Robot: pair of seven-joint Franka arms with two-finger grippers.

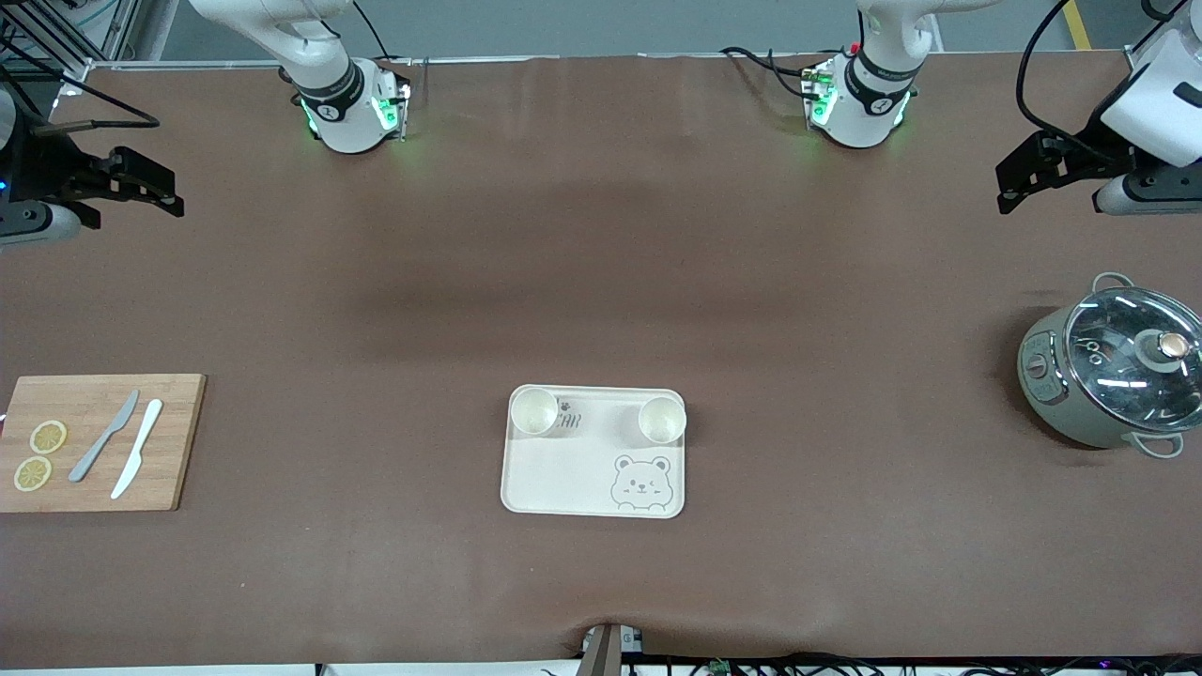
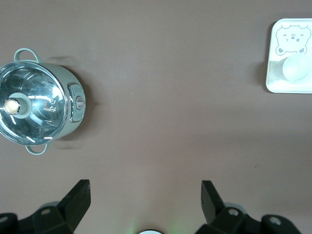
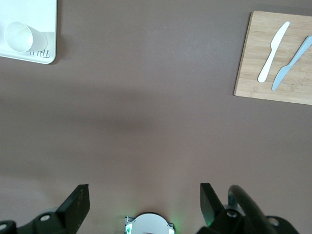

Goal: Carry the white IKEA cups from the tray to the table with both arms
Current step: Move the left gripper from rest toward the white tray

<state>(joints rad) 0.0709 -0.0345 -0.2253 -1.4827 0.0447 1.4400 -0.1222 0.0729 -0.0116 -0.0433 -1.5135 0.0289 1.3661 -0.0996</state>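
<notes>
Two white cups stand upright on the bear-printed tray [image 1: 563, 479] in the middle of the table, at its two corners farther from the front camera. One cup [image 1: 534, 411] is toward the right arm's end, the other cup [image 1: 662, 419] toward the left arm's end. My left gripper [image 1: 1009, 188] is open and empty, up over the table's left-arm end. Its wrist view shows one cup [image 2: 296, 68] on the tray [image 2: 273, 83]. My right gripper [image 1: 164, 192] is open and empty over the right-arm end. Its wrist view shows the other cup [image 3: 19, 36] on the tray [image 3: 41, 17].
A grey-green pot with a glass lid [image 1: 1117, 374] stands toward the left arm's end and also shows in the left wrist view [image 2: 39, 105]. A wooden cutting board [image 1: 99, 441] with two knives and lemon slices lies toward the right arm's end.
</notes>
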